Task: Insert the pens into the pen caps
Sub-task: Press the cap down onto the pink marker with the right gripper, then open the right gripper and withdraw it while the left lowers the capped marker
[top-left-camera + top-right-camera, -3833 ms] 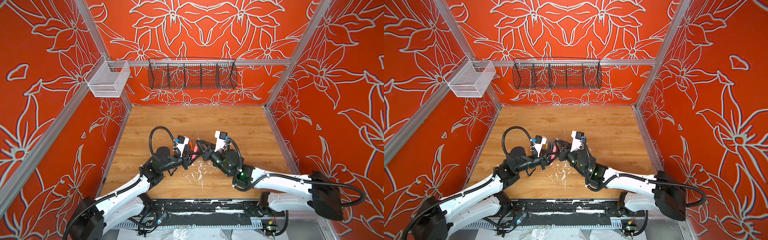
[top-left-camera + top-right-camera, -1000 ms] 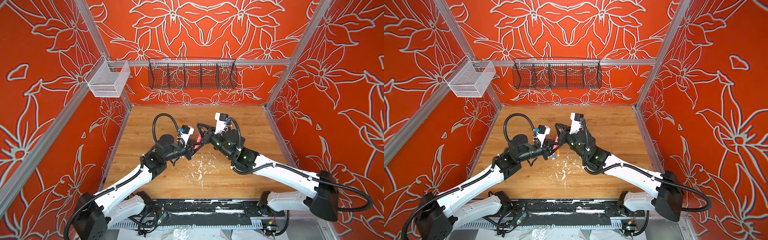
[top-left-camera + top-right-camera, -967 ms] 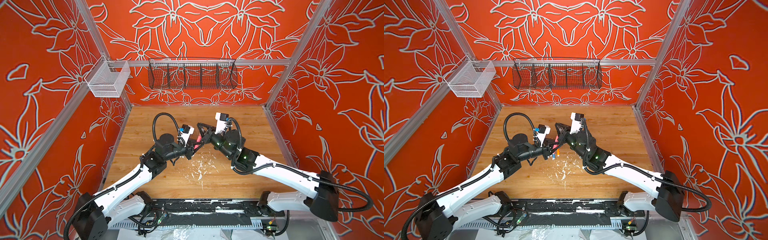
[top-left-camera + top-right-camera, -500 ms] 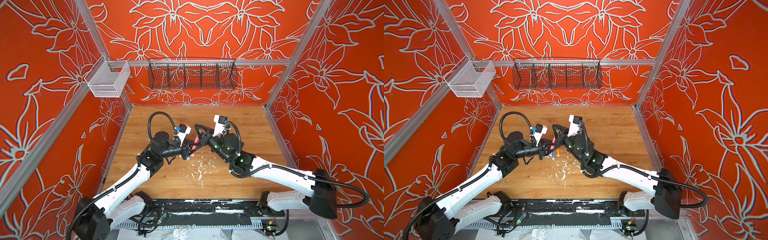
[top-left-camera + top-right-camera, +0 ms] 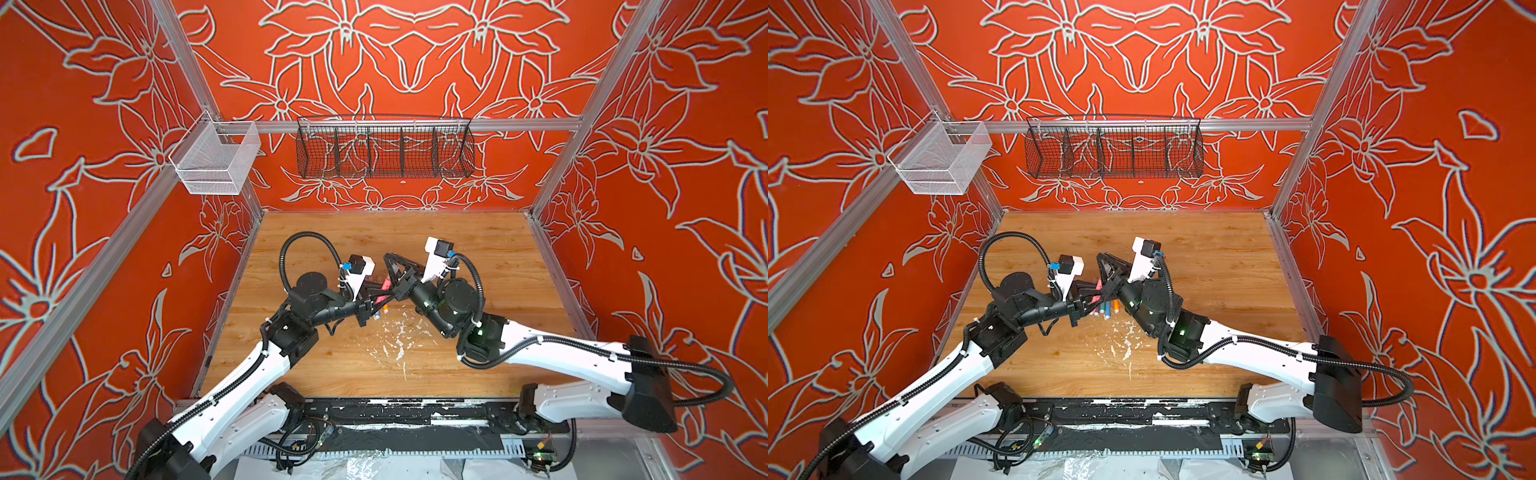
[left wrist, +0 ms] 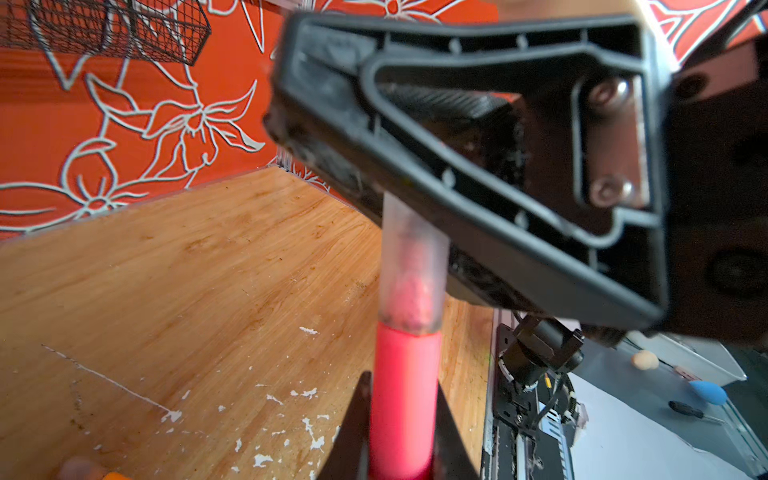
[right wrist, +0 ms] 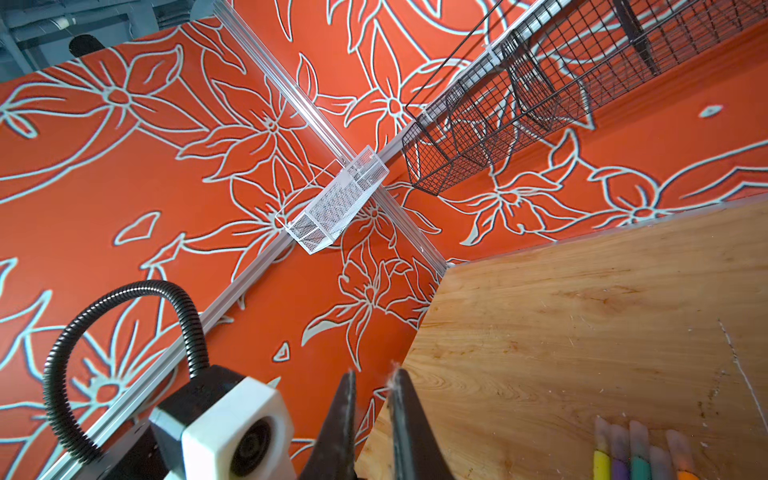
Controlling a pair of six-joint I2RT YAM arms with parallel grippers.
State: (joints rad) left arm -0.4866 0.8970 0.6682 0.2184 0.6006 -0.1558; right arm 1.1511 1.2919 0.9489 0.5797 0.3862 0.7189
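Raised off the table (image 6: 166, 270) now, your left gripper (image 6: 401, 399) is pinching the pink-red pen (image 6: 405, 357), your right gripper (image 7: 372, 374) pressing the clamped clear cap (image 6: 413, 266) onto it: nearly seated.

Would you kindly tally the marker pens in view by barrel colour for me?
pink-red pen: 1
yellow pen: 1
purple pen: 1
green pen: 1
blue pen: 1
orange pen: 1
Total: 6
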